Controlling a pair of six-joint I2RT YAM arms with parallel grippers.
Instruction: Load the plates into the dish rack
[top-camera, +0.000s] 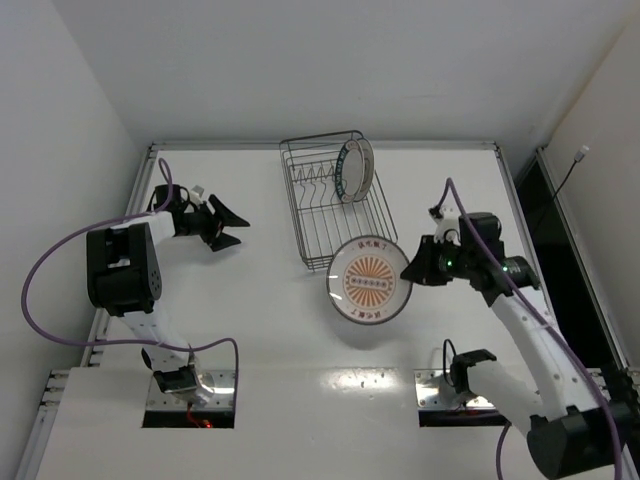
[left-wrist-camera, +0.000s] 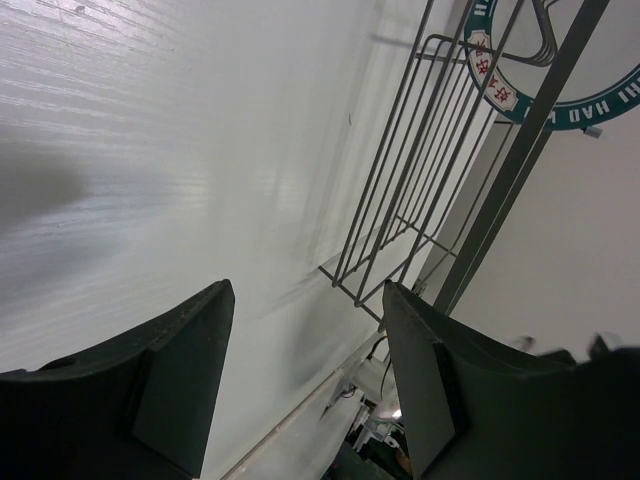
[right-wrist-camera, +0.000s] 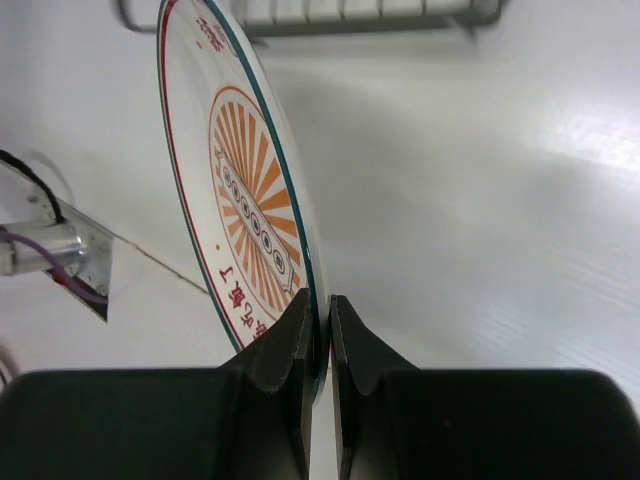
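Pinching the sunburst plate (top-camera: 368, 280) by its rim, your right gripper (top-camera: 412, 268) is clamped on it, one finger on each face, as the right wrist view shows edge-on (right-wrist-camera: 322, 315). That plate (right-wrist-camera: 250, 220) is cream, with orange-brown rays fanning out around a long centre strip of small circles, reddish characters on the border, and a thin red line and a teal line at the edge. From above, its face is turned up towards the camera, and it sits at the near right corner of the dish rack (top-camera: 297, 215), overlapping the wire there. Standing on edge in the far right part of the rack is the teal-banded plate (top-camera: 355, 168), white with lettering in the band (left-wrist-camera: 500, 95). Your left gripper (top-camera: 232, 228) is partly open and grasps nothing, over the table (top-camera: 260, 330) to the left of the rack (left-wrist-camera: 400, 200).
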